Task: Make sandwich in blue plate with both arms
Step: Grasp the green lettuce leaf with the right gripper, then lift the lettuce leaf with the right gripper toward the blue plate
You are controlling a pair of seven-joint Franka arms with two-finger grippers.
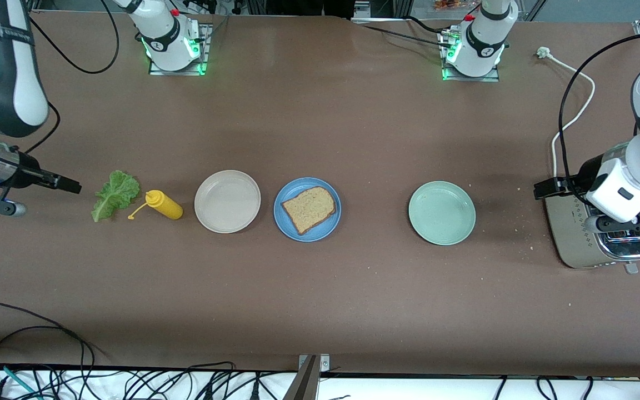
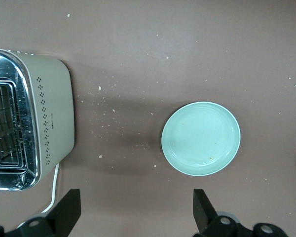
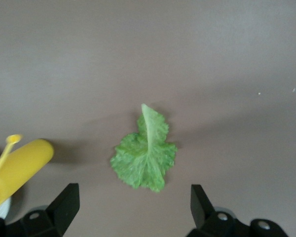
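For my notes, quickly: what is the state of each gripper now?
Left gripper: open, holding nothing, above the table beside the toaster.
Right gripper: open, holding nothing, over the lettuce leaf.

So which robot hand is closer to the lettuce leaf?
The right gripper, open, hangs close beside the lettuce leaf at the right arm's end. The left gripper, open too, is by the toaster at the left arm's end.
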